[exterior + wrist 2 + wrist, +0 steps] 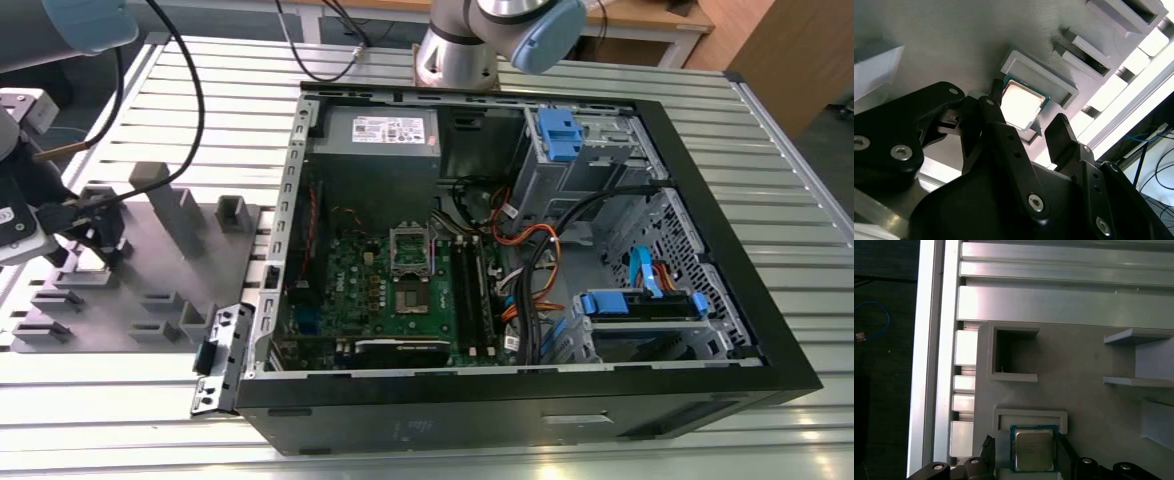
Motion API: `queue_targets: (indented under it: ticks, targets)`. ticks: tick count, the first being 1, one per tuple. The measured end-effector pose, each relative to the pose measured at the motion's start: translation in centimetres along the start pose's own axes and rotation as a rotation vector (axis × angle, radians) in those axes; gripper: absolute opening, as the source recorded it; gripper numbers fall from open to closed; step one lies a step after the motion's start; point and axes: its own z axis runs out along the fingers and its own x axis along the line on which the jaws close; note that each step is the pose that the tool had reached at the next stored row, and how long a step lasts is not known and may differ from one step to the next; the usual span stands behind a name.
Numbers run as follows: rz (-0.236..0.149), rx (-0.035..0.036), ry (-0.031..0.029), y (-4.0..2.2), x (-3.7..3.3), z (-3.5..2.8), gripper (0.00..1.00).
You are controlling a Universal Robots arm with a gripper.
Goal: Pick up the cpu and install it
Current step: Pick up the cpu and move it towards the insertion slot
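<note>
You have the gripper (pixel 91 232) at the exterior view's left edge, down over the grey holder plate (pixel 147 290) that lies on the slatted aluminium table (pixel 134 420), just beside the open computer case (pixel 534 420).

In both wrist views the cpu (pixel 1021 105) lies flat in a shallow raised pocket (pixel 1041 75) of that plate, silvery top up, with its thin green rim showing all round. Your claw is spread, with its black fingers (pixel 1061 135) standing one on each side of the chip so that the cpu sits between them. In the first wrist view the gripper (pixel 1025 445) straddles the cpu (pixel 1034 450). A strip of grey pocket floor shows between one finger and the chip's edge. The other finger stands very close to the opposite edge, and from here you cannot tell whether it touches. The chip is seated in the pocket and not lifted.

Across the table, well apart from the gripper, the case lies on its side with the panel off. Its green motherboard (pixel 354 280) faces up, and the long black memory sticks (pixel 470 290) stand in their slots beside what looks like the processor socket.
</note>
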Motion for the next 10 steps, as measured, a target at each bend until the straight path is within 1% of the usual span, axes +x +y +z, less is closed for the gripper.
queue_targets:
  ticks: [10]
  targets:
    - [0.000,0.0000,-0.0001,-0.03,-0.73,0.16,0.60]
